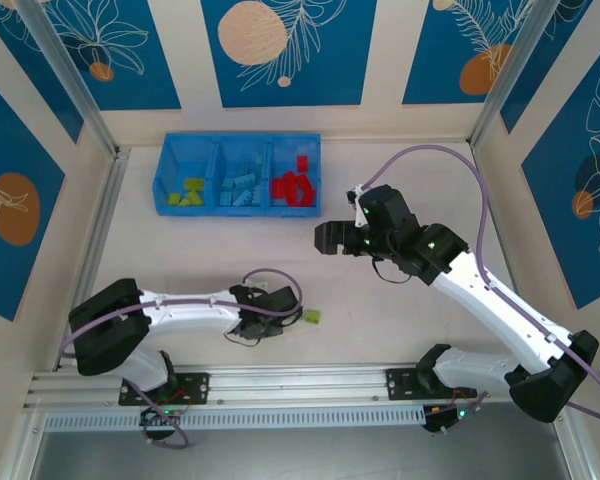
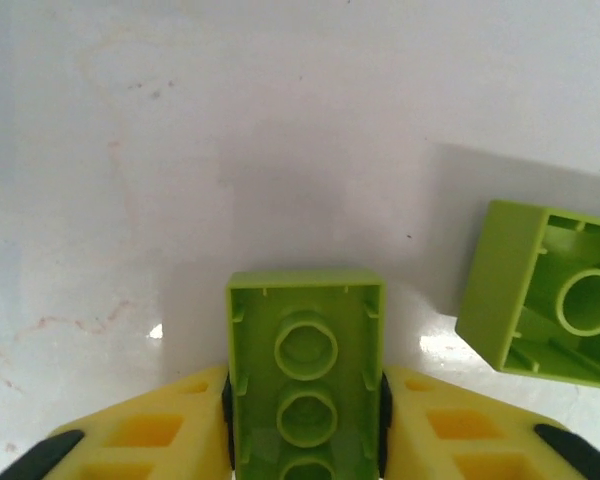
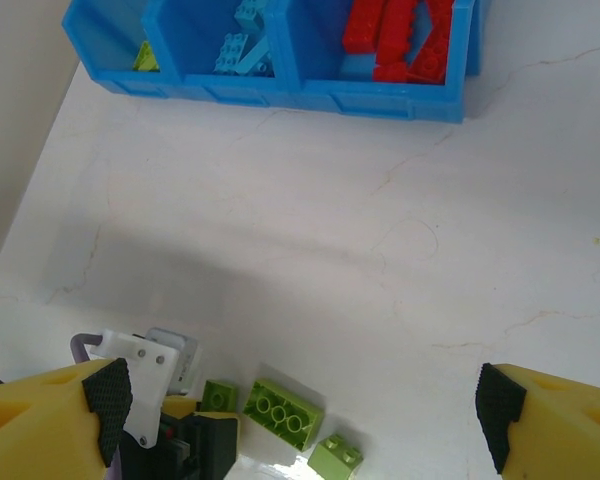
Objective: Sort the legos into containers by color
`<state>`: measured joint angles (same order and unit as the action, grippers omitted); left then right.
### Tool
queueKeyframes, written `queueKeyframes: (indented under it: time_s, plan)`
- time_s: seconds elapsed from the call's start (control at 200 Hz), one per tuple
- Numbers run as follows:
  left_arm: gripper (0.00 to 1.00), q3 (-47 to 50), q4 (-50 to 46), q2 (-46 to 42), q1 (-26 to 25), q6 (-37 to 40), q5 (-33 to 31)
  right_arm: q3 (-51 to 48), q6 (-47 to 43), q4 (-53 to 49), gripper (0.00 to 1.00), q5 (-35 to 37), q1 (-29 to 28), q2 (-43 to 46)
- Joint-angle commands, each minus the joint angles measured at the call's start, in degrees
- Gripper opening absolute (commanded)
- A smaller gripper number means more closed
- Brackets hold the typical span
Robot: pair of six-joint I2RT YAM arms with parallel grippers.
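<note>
Lime green fills the middle of my left wrist view. The left gripper (image 2: 305, 432) is clamped on a lime brick (image 2: 305, 365), and its yellow fingers (image 2: 160, 435) press against the brick's two long sides. The brick's hollow underside faces the camera. Just to the right, a second lime brick (image 2: 545, 300) lies on the white table (image 2: 180, 150), skewed to the first, and its hollow side also faces the lens. It touches neither the held brick nor the fingers.

On the top camera I see the left arm stretched low along the near side of the table, with a lime piece (image 1: 311, 316) at its tip. From up there I cannot tell which of the two bricks it is.

The right gripper (image 1: 324, 240) hangs over the table near the red end of the bin (image 1: 240, 210), a little nearer to me and to the right. Its fingers are spread wide and hold nothing. In the right wrist view the black pads (image 3: 110, 395) sit far apart at the bottom corners.

The bin stands at the far side of the table. Its left compartment holds lime bricks (image 1: 190, 192), the middle one light blue bricks (image 1: 243, 188) and the right one red bricks (image 1: 292, 186).
</note>
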<state>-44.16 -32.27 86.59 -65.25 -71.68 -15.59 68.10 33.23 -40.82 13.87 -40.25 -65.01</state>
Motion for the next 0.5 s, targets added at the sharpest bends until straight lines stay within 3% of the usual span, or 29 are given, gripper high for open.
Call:
queueKeyframes:
  time_s: [0.0, 0.14, 0.27, 0.38, 0.495]
  plan:
    - [0.3, 1.1, -0.7, -1.0, 0.7, 1.6, 0.4, 0.2, 1.0, -1.2, 0.91, -2.9, 0.1, -0.7]
    - [0.24, 1.0, -0.3, -1.4, 2.0, 2.6, 1.9, 0.4, 1.2, -1.9, 0.91, -3.6, 0.1, -1.0]
    - [0.24, -1.7, -3.3, -6.7, 4.3, 5.9, -0.4, 0.6, 0.7, -1.8, 0.91, -6.8, 0.1, -1.0]
    - [0.25, -5.7, -6.2, -11.9, 10.9, 12.2, -2.0, 0.7, 0.2, -1.5, 0.91, -8.7, 0.0, -1.4]
    - [0.26, -10.8, -6.8, -14.2, 22.2, 20.5, -1.5, 0.0, 1.3, -0.7, 0.91, -9.1, -0.1, -1.7]
